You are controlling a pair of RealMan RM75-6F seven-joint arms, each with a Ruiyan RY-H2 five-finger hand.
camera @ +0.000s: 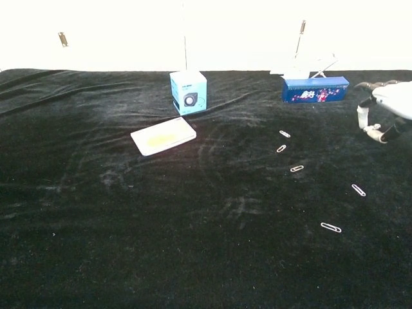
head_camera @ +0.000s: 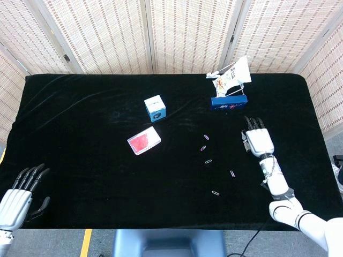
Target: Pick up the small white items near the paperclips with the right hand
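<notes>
My right hand (head_camera: 258, 140) (camera: 389, 108) hovers over the right part of the black table, right of a line of several paperclips (head_camera: 208, 161) (camera: 297, 168). It pinches a small white twisted item (camera: 362, 116) between thumb and a finger, lifted clear of the cloth. In the head view the item shows only as a pale spot at the hand's left edge. My left hand (head_camera: 19, 195) hangs off the front left corner with its fingers apart, holding nothing.
A blue and white cube box (head_camera: 155, 107) (camera: 188, 92) and a flat red-faced pack (head_camera: 144, 141) (camera: 163, 136) lie mid-table. A long blue box (head_camera: 229, 103) (camera: 315, 89) stands behind the right hand, with a white packet (head_camera: 231, 77) on a stand behind it.
</notes>
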